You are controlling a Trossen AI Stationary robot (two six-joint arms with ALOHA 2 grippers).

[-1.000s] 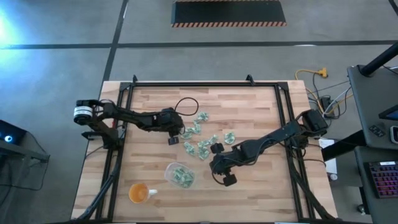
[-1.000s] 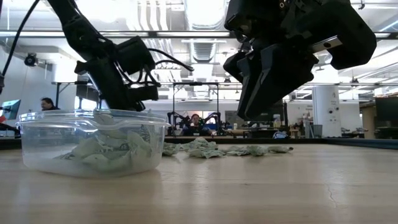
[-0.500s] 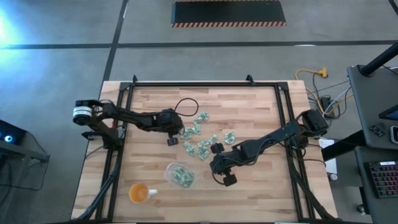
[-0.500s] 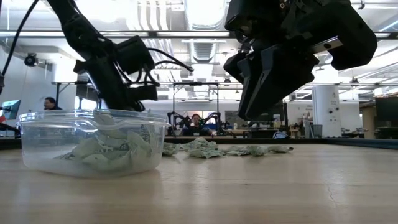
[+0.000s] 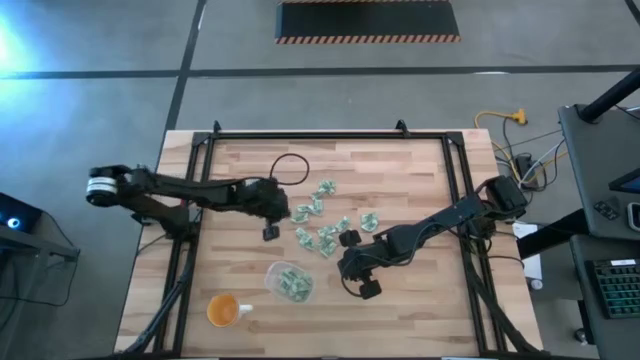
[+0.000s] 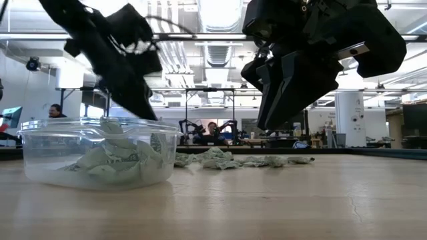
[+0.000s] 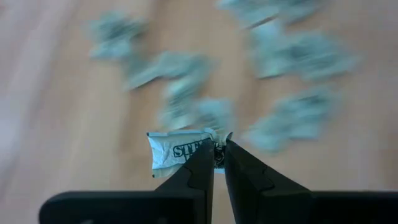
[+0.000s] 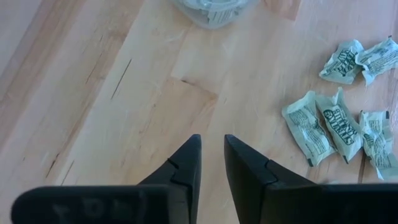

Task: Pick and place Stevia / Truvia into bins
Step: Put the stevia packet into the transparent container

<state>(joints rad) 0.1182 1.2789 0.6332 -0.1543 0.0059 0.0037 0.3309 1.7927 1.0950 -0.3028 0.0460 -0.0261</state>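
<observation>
Several pale green and white Stevia packets [image 5: 325, 228] lie loose on the middle of the wooden table [image 5: 420, 180]. In the left wrist view they show blurred [image 7: 292, 56]. The clear bin [image 5: 290, 281] stands nearer the front and holds more packets [image 6: 113, 163]. My left gripper [image 7: 219, 144] hangs above the table at the pile's left side, shut on one packet [image 7: 177, 152]. My right gripper [image 8: 212, 142] hovers to the right of the bin [image 8: 214, 12], its fingers narrowly open with bare wood between them. My left gripper pinches one white-and-green packet by one end [image 7: 210, 142] between its two fingertips. The rest of the packet sticks out flat to one side of the fingers. The fingers slant down from the table's left side. The packet is lifted clear of the table.
An orange cup with a handle [image 5: 225, 310] stands at the front left, beside the bin. A black cable loop [image 5: 290, 168] hangs from my left arm, above the table. Black frame rails [image 5: 200, 200] run along the table's edges. Bare wood spreads to the right.
My left gripper has risen from the left edge of the pile, tipping less steeply downward. My right arm has kept still.
</observation>
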